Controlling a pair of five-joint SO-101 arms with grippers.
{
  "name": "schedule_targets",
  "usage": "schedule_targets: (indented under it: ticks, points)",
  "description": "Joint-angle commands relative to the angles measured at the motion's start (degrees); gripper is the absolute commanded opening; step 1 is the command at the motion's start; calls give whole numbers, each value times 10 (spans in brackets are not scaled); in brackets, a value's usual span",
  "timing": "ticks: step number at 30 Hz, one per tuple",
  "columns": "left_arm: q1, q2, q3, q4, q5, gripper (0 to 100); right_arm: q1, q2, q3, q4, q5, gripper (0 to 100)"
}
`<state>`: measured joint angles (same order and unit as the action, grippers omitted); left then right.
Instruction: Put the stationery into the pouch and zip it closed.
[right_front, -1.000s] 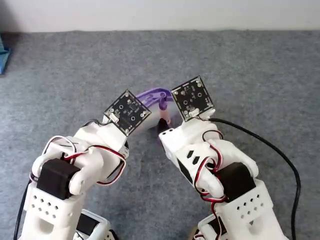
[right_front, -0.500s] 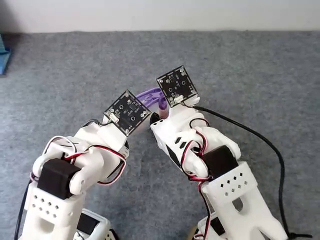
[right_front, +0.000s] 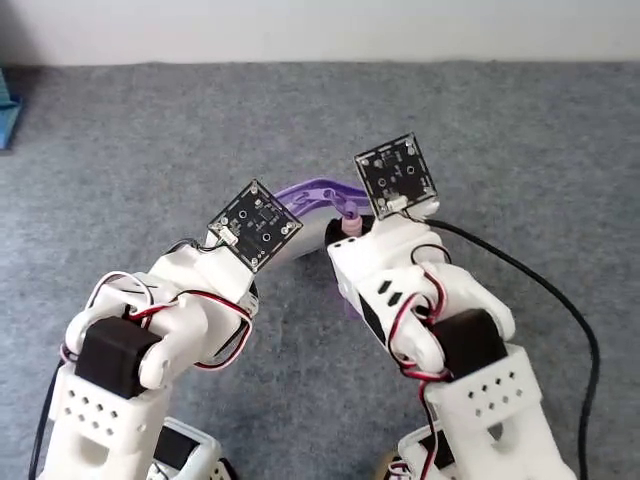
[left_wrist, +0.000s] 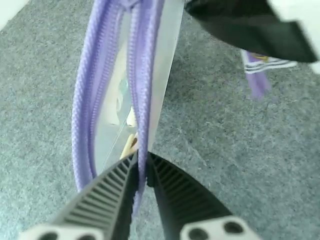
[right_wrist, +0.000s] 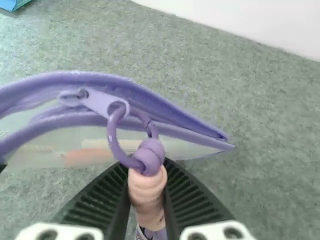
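Observation:
A clear pouch with a purple zipper (right_front: 318, 192) is held up above the grey carpet between the two arms. My left gripper (left_wrist: 142, 172) is shut on the pouch's zipper edge (left_wrist: 140, 100), pinching one end. My right gripper (right_wrist: 145, 200) is shut on the pink bead pull (right_wrist: 146, 192), which hangs from the purple ring of the zipper slider (right_wrist: 100, 102). Stationery (right_wrist: 95, 152) shows through the clear wall inside the pouch. In the high view the pink pull (right_front: 352, 227) sits just below the right wrist camera board.
Grey carpet (right_front: 500, 140) covers the table on all sides. A blue object (right_front: 5, 110) lies at the far left edge. A black cable (right_front: 560, 310) trails from the right arm. A purple tag (left_wrist: 257, 70) hangs from the pink pull.
The right arm swung left and then back to the right, and its gripper shut on the pink pull. The left arm has stayed still.

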<state>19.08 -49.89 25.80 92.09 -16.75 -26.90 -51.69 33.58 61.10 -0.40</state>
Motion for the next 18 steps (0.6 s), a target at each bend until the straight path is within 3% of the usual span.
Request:
schedule_targets:
  ticks: [1,8,14,18]
  points:
    - [-5,9,0,-10,-4,13,21,-35,-28,12,-9,9]
    - [-5,9,0,-10,-4,13,18,-46,-28,37,-9,12]
    - [-4,9,0,-11,-4,13,-22,15,-27,16,-22,214]
    - [-4,9,0,-11,-4,13,-39,50,-29,-23,-43,207]
